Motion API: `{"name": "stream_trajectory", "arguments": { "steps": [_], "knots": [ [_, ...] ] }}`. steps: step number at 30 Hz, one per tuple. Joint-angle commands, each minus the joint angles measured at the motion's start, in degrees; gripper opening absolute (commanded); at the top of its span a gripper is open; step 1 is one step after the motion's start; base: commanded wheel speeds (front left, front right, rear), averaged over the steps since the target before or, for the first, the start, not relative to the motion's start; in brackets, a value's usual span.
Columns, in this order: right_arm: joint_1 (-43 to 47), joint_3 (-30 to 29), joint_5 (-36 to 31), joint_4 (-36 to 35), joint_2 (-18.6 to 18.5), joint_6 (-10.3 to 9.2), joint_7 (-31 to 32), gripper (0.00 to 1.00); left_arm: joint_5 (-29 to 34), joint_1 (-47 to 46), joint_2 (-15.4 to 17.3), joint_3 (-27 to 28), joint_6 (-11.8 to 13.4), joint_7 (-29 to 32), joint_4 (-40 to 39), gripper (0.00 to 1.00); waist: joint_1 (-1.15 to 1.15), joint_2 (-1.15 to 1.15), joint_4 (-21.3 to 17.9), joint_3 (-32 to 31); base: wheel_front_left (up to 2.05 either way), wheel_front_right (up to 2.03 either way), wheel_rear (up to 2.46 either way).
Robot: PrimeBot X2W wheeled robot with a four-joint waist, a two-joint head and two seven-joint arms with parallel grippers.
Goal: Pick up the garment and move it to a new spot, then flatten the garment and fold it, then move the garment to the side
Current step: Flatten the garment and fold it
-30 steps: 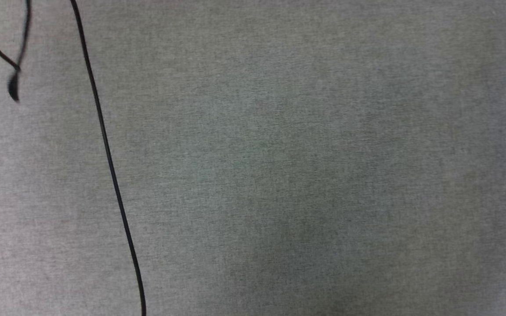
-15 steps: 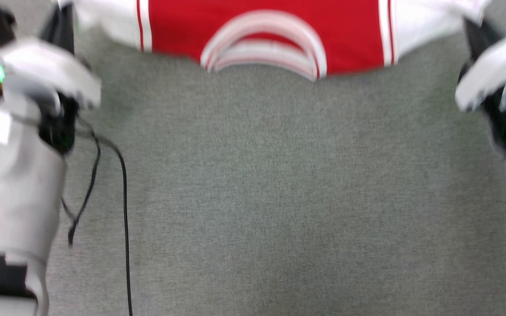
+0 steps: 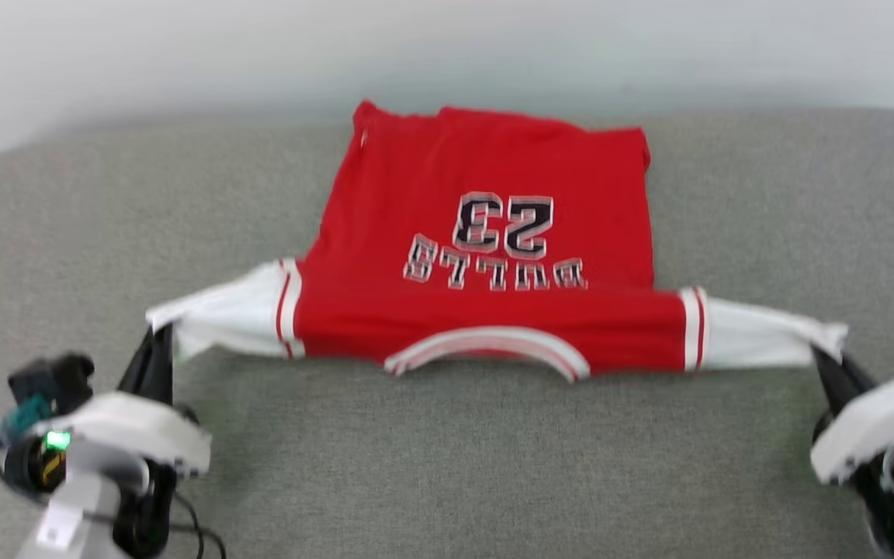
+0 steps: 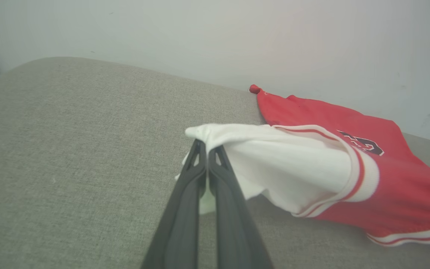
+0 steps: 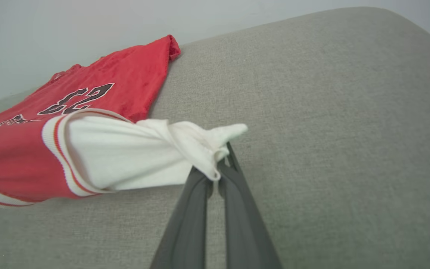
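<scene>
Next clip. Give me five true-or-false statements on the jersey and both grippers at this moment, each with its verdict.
1. The left gripper is shut on a white sleeve of the jersey. True.
2. The right gripper is open and clear of the fabric. False: it is shut on the other white sleeve.
3. The jersey's number faces up. True.
4. The jersey lies on a wooden table. False: it lies on a grey fabric surface.
5. The collar points toward the wall. False: the collar is on the robot's side and the hem is by the wall.
</scene>
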Motion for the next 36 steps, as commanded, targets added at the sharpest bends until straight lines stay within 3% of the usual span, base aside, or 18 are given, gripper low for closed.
{"name": "stream_trajectory", "arguments": {
  "steps": [1,11,16,21,22,23,24,30,36],
  "knots": [
    [3.88,-1.93,-0.70,-2.73,0.79,-0.14,1.27,0.00,-0.10,3.71,0.99,0.88,1.60,0.31,-2.74,0.00,0.02,0.00,0.41,-2.51,0.00,0.00,0.00],
    [22.52,-9.73,-4.72,-17.57,8.87,-0.13,8.65,0.00,-0.83,22.66,1.82,1.03,8.71,5.10,-19.55,0.00,0.02,0.00,0.92,-6.79,0.00,0.00,0.00],
    [30.05,-12.28,-5.25,-20.73,11.99,-0.13,11.25,0.00,-1.68,30.22,1.07,0.68,11.24,7.19,-25.01,0.00,0.02,0.00,1.28,-8.12,0.00,0.00,0.00],
    [32.78,-11.70,-5.78,-21.09,12.79,-0.13,12.61,0.00,-1.26,33.12,1.07,0.14,12.31,7.57,-27.97,0.00,0.02,0.00,1.41,-8.03,0.00,0.00,0.00],
    [32.83,-11.32,-6.15,-20.67,12.86,-0.13,13.04,0.14,-0.97,33.03,1.06,-0.19,12.33,7.76,-28.44,0.00,0.02,0.00,1.49,-7.98,0.00,0.00,0.00],
    [32.33,-10.93,-6.10,-20.70,12.91,-0.12,12.83,0.44,-0.93,32.72,0.92,-0.53,12.28,7.86,-28.91,0.00,0.02,0.00,1.62,-7.85,0.00,0.00,0.00],
    [31.48,-10.57,-5.86,-20.90,12.90,-0.11,12.43,1.00,-0.60,32.27,0.88,-0.86,12.32,7.85,-29.33,0.00,0.02,0.00,1.77,-7.73,0.00,0.00,0.00],
    [24.38,-8.62,-6.02,-21.36,12.67,-0.10,7.60,1.00,0.40,29.67,0.15,-2.43,12.08,7.58,-31.88,0.00,0.02,0.00,2.19,-5.88,0.00,0.00,0.00],
    [10.18,-9.98,-7.36,-13.95,10.60,-0.10,3.52,1.00,2.40,25.88,-1.31,-4.92,12.07,7.02,-34.62,0.00,0.02,0.00,4.15,-0.86,0.00,0.00,0.00]
  ]
}}
